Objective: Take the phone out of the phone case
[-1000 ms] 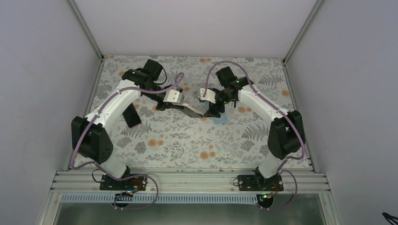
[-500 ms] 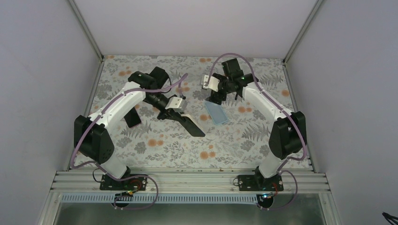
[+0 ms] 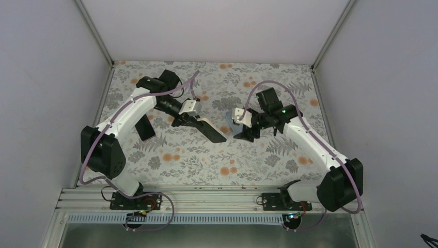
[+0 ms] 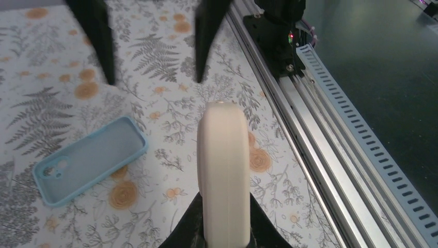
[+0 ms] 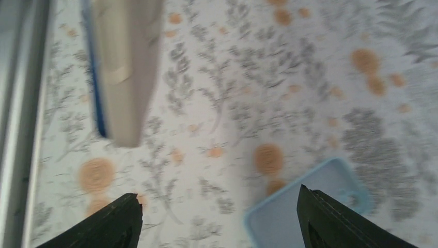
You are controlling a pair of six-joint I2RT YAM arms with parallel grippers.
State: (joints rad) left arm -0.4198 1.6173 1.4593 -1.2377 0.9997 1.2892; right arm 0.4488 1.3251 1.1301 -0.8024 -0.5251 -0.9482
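Two parts still together. Phone (image 4: 222,170) clamped across flat faces, edge-up, in left gripper (image 4: 223,230), lifted still in case (image 4: 90,160). Right gripper (image 5: 218,194) spread wide, empty, beside case. Phone likely stiff, slick, breakable: keep hold on faces. Case looks soft, light.

No readable text, label, brand, number or sign anywhere.
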